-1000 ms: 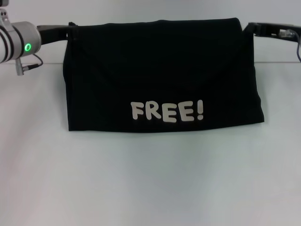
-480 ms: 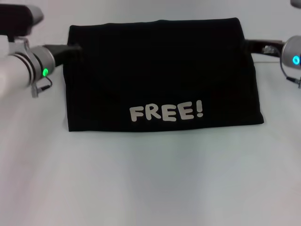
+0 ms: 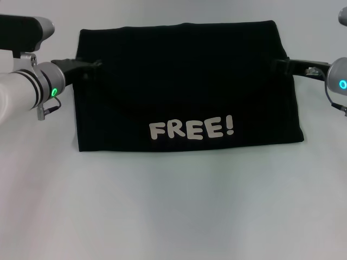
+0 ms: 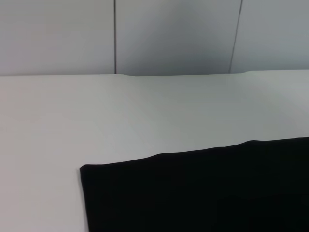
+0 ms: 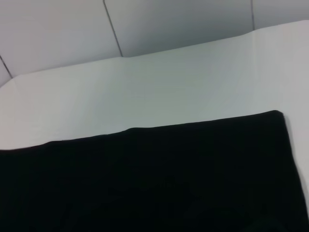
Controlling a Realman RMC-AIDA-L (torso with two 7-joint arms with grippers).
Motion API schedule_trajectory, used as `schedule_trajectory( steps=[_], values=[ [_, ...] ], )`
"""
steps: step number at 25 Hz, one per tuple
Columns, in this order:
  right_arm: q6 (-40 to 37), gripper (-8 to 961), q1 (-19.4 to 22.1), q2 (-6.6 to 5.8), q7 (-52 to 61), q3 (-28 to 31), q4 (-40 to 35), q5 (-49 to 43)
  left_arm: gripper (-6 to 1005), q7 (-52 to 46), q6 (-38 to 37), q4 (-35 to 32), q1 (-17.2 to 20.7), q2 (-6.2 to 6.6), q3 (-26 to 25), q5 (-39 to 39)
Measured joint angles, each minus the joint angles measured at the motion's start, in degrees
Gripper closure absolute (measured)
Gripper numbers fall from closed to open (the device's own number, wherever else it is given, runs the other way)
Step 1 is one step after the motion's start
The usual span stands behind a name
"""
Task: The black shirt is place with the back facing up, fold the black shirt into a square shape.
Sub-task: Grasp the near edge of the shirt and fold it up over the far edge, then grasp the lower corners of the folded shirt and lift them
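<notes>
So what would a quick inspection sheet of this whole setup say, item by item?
Surface: white table, bare in front of the shirt.
Job's things: black shirt folded into a wide rectangle, lying flat, "FREE!" lettering facing up near its front edge.
Clutter: nothing seen.
Grippers: left claw at the shirt's left edge, right claw at its right edge.
Cables: thin cable looped under the left wrist.
Surroundings: grey panelled wall behind the table.

The jaws of the left gripper (image 3: 89,65) and right gripper (image 3: 282,65) are lost against the black shirt (image 3: 184,81); both arms are cropped by the frame edges.
</notes>
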State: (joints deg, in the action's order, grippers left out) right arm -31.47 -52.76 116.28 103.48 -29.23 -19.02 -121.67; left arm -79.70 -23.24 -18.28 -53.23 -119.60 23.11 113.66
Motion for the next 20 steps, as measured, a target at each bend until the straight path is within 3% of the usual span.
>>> schedule_trajectory(
  steps=[4, 8, 12, 13, 20],
  values=[
    [-1.65, 498, 1.01, 0.13, -0.26, -0.36, -1.88, 0.96, 583, -1.84, -0.16, -0.61, 0.37, 0.11, 0.38, 0.48],
    [-9.11, 386, 3.15, 0.15, 0.07, -0.16, -5.58, 1.04, 386, -11.59, -8.68, -4.46, 4.01, 0.28, 4.30, 1.50],
    [-19.43, 305, 6.82, 0.23, 0.07, -0.25, -9.33, 2.71, 303, -18.41, -27.81, -12.44, 10.16, -0.26, 7.37, 1.93],
    [-21.64, 306, 7.90, 0.23, -0.04, -0.26, -9.96, 3.58, 282, -20.16, -36.19, -16.43, 12.88, -0.71, 7.67, 1.94],
    [-32.50, 307, 13.17, -0.42, -0.33, -0.26, -11.64, 6.88, 288, -23.17, -49.06, -24.07, 19.38, -1.40, 7.36, 2.34]
  ],
)
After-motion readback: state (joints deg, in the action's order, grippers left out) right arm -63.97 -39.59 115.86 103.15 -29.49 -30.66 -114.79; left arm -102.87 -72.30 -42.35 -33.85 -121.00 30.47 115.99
